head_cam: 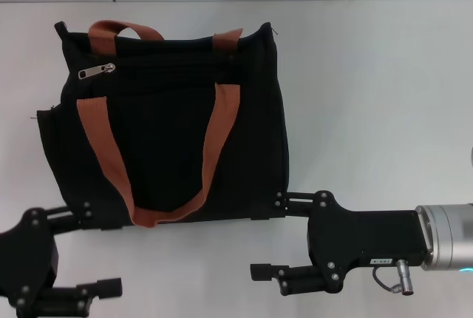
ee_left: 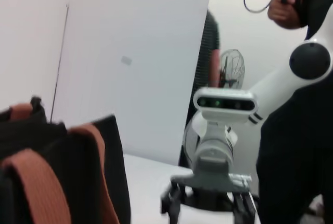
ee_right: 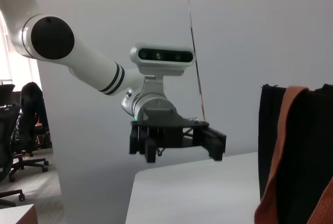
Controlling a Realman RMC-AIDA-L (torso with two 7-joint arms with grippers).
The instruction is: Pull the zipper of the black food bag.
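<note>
White surface [head_cam: 369, 74] carries the bag [head_cam: 170, 133], zipper [head_cam: 97, 71] near its left end, with left pincer [head_cam: 83, 255] and right pincer [head_cam: 270, 235] both wide beside its near edge.

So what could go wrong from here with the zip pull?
The zipper tab is small and lies flat on the black food bag, far from both grippers, so a pinch could miss it. An orange handle drapes over the front and might snag. The left gripper and right gripper are open near the bag's near edge; nothing pins the bag, so it may slide.
</note>
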